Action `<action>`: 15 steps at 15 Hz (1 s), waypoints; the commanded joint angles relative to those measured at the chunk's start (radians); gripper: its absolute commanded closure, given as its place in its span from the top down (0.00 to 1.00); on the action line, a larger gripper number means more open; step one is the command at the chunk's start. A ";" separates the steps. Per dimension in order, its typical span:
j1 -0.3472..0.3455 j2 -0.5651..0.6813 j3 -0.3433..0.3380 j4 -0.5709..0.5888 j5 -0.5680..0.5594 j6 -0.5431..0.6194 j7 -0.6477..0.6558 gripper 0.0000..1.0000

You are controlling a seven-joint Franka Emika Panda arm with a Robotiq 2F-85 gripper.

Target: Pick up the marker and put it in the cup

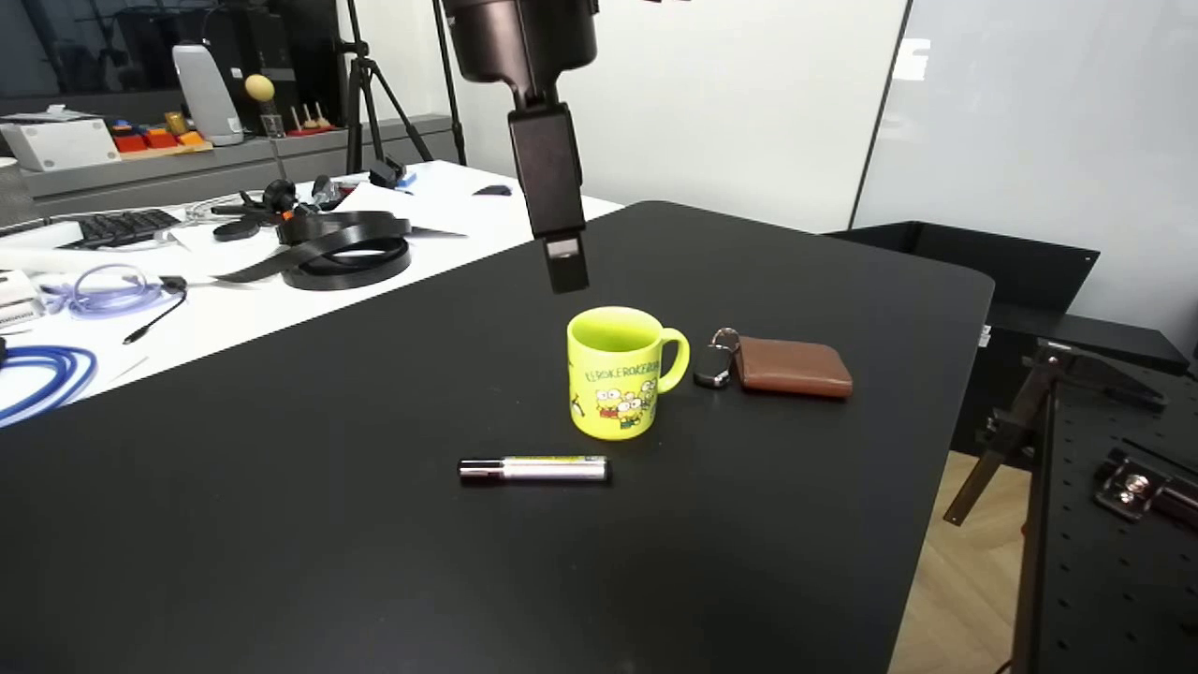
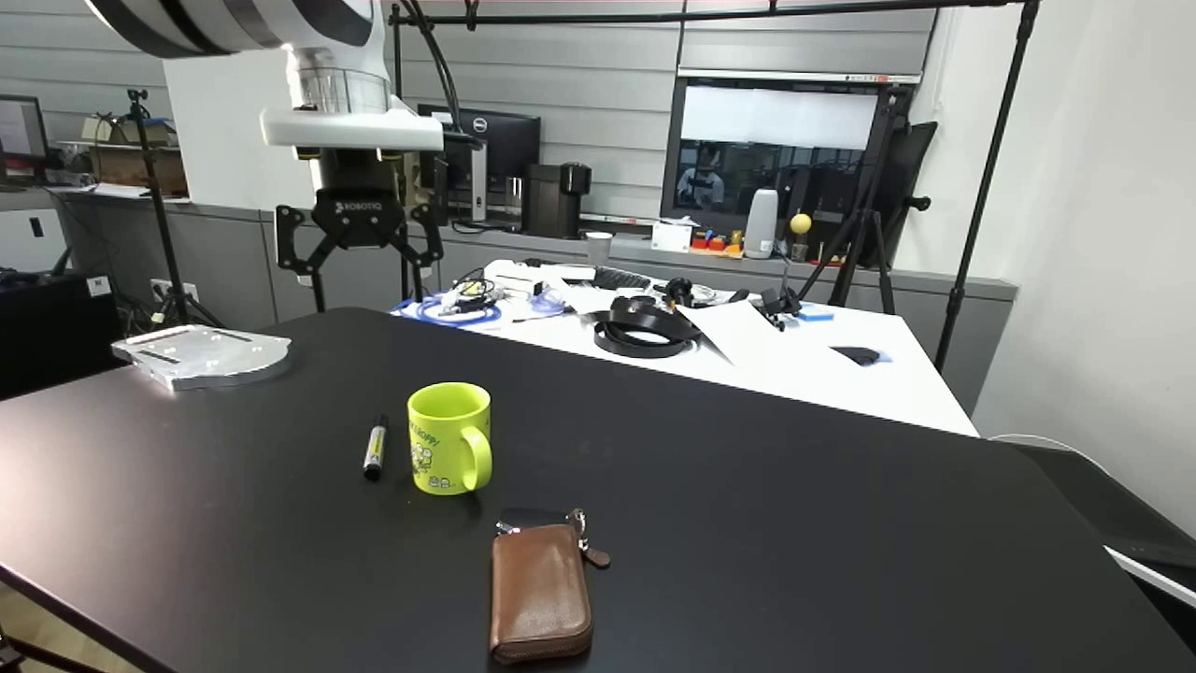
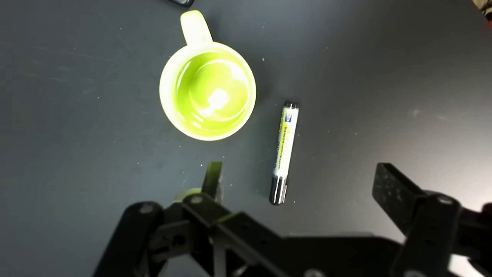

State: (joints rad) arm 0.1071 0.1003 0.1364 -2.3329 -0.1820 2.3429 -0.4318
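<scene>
The marker lies flat on the dark table, a white stick with a black cap; it shows in both exterior views [image 1: 552, 469] [image 2: 375, 451] and in the wrist view [image 3: 285, 142]. The cup, a yellow-green mug, stands upright close beside the marker, also in both exterior views [image 1: 610, 379] [image 2: 448, 439] and the wrist view [image 3: 207, 127]. Its inside looks empty from above. My gripper [image 3: 299, 173] is open, its fingers wide apart with nothing between them. It hangs above the table, apart from both things, in both exterior views [image 1: 567, 271] [image 2: 368, 292]. In the wrist view the marker's capped end points toward the gripper.
A brown leather pouch [image 1: 794, 367] [image 2: 542, 594] with a key ring lies on the handle side of the cup. A flat pale metal plate [image 2: 206, 353] sits at the table's edge. A white table [image 1: 487, 211] with cables and black straps adjoins.
</scene>
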 commanded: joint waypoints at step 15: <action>0.032 0.254 -0.018 -0.034 -0.052 0.396 0.399 1.00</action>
State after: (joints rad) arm 0.1345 0.3159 0.1155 -2.3778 -0.2843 2.7375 -0.0213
